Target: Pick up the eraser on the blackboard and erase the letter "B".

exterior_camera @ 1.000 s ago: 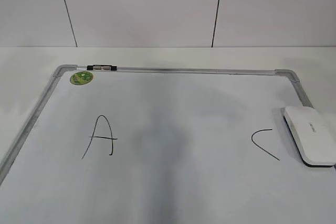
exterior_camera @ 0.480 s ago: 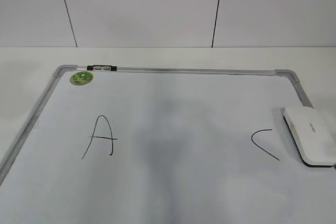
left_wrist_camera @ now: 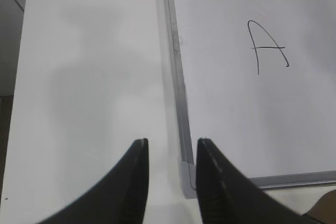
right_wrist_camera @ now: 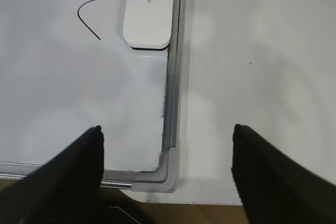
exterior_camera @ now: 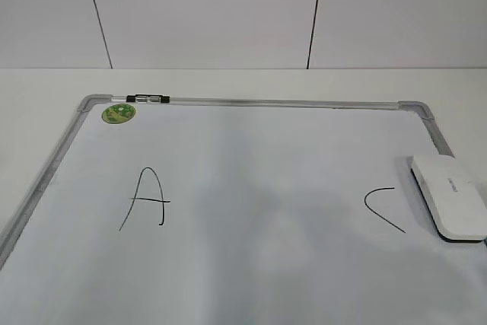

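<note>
Eraser (exterior_camera: 450, 197) at blackboard (exterior_camera: 251, 102) right edge; untouched.

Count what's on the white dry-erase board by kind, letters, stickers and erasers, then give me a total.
Black handwritten letters: 2, the "A" and the angular "C"
Round green stickers: 1
White rounded plastic erasers: 1
Total: 4 on the silver-framed white dry-erase board
No "B" shows.

wall (exterior_camera: 205, 13): plain white panels, split by two thin dark vertical seams
table (exterior_camera: 46, 89): white, matte, soft shadows on it
table edge (right_wrist_camera: 199, 213): brownish floor showing just past it
light: even, no harsh glare
</note>
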You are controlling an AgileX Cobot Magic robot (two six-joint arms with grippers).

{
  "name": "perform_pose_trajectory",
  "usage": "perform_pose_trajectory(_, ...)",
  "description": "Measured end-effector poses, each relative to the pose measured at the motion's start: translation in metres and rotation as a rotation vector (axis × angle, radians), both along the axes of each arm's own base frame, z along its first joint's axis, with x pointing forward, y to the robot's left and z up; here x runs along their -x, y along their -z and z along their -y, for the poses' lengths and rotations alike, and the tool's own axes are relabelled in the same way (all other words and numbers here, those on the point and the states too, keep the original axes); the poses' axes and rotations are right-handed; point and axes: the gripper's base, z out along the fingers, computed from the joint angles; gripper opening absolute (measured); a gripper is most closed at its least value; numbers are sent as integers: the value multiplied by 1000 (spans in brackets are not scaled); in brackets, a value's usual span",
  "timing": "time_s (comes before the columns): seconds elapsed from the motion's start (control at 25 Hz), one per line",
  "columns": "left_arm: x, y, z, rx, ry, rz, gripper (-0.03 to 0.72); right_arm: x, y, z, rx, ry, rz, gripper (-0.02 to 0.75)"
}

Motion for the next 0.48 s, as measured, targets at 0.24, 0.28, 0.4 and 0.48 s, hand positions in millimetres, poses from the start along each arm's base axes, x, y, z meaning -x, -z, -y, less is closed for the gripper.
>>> perform_pose_trajectory(0.24,35,41,-4,6,-1,72,235,10,12,0,14,-9,64,585)
perform_pose_trajectory(0.28,40,46,-4,10,-1,98,235,13,11,0,17,-8,85,585)
perform_pose_trajectory(0.4,52,63,-5,24,4,153,235,24,14,2,41,1,146,585)
perform_pose_trajectory(0.48,57,71,-5,33,6,201,235,32,17,2,44,3,193,585)
